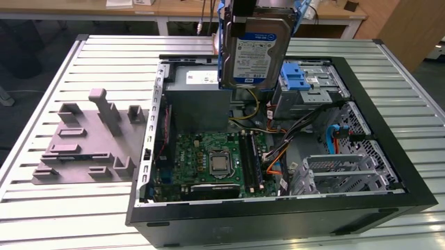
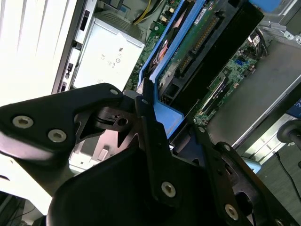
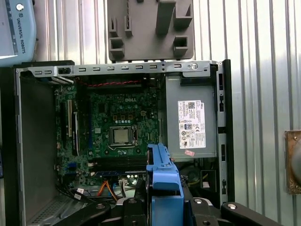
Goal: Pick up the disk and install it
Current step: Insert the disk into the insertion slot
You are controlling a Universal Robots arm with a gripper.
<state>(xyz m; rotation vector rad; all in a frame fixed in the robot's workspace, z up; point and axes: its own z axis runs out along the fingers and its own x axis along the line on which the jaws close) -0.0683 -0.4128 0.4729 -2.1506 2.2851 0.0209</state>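
- Flat silver-grey hard disk with a white-and-blue label, framed by a blue plastic carrier: in the air, upright, label face towards the exterior camera.
- Black robot hand at the disk's upper end, clamped on the blue carrier.
- In the second wrist view, hand with a dark finger pressed against the carrier's edge; disk seen from its green circuit-board side.
- In the first wrist view, hand with the blue carrier end of the disk held between the fingers.
- Below the disk, a black computer tower case lying on its side, open, on a pale slatted metal desk.
- Inside the case: a green motherboard with a silver processor socket in its middle, and a large grey metal box with a white sticker towards the far end.
- In the exterior view, lower edge of the disk in front of that grey box and beside a silver drive cage carrying a small blue plastic latch piece; gap between disk and case hard to judge, though probably clear of everything.
- In the first wrist view, carrier end over the border between the motherboard and the grey box.
- On the desk at the exterior view's left, just beside the case, a grey plastic fixture with upright blocks and slots; same fixture beyond the case wall in the first wrist view.
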